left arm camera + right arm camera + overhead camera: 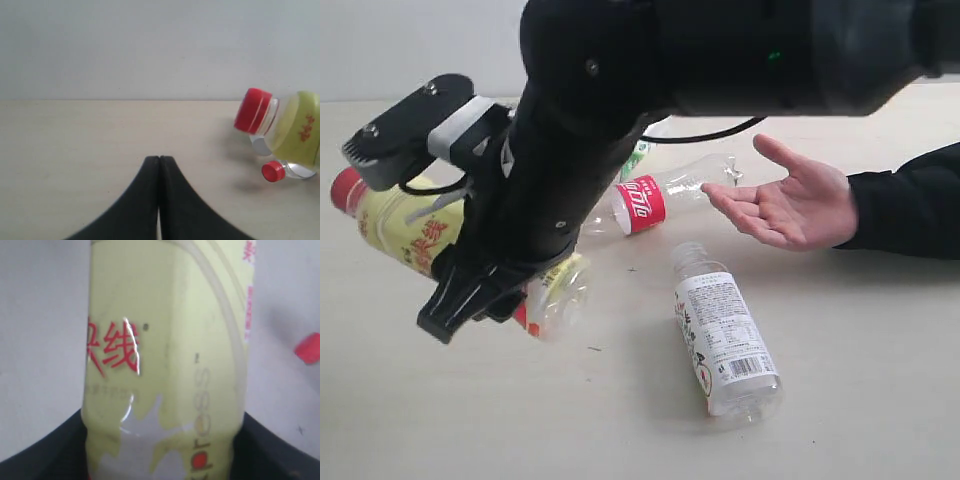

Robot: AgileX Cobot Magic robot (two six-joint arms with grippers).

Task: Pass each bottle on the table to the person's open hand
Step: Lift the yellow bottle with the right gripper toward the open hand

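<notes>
On the yellow-labelled bottle (165, 340) clasped between the jaws of the right gripper (160, 455) we read one large red Chinese character, 线, with a second, cut-off character beside it. Pale sideways Latin letters nearer the jaws end in "ess". On the clear bottle (665, 195) lying just beyond the gripper, a red label (640, 203) carries the white Coca-Cola script. The white-labelled bottle (725, 345), farther from the gripper, bears a barcode (745, 367). Its fine print is too small for us to read.

Bottles (725, 345) on table (880, 400) beside hand (800, 205)
</notes>
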